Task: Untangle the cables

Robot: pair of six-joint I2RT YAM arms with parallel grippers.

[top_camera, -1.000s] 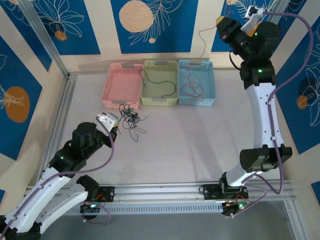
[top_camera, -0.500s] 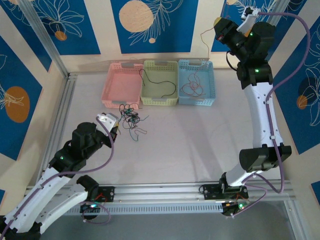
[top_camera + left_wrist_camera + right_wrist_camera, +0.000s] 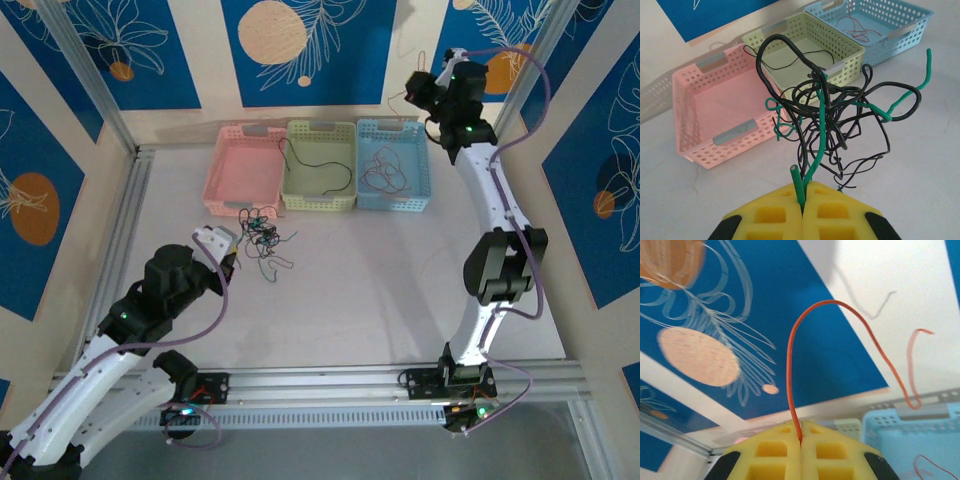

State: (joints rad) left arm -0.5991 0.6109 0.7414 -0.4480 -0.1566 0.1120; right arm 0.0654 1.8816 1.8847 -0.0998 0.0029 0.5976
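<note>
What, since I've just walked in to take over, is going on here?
Two arms are untangling cables. The left gripper is shut on a green cable from the clump on the table, beside the pink basket. The right gripper is shut on a reddish cable, held up above the far end of the blue basket, which has reddish strands in it.

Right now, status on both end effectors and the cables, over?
Left end effector shut on green cable, knotted into clump. Right end effector shut on red cable near blue basket. Pink basket behind clump.
</note>
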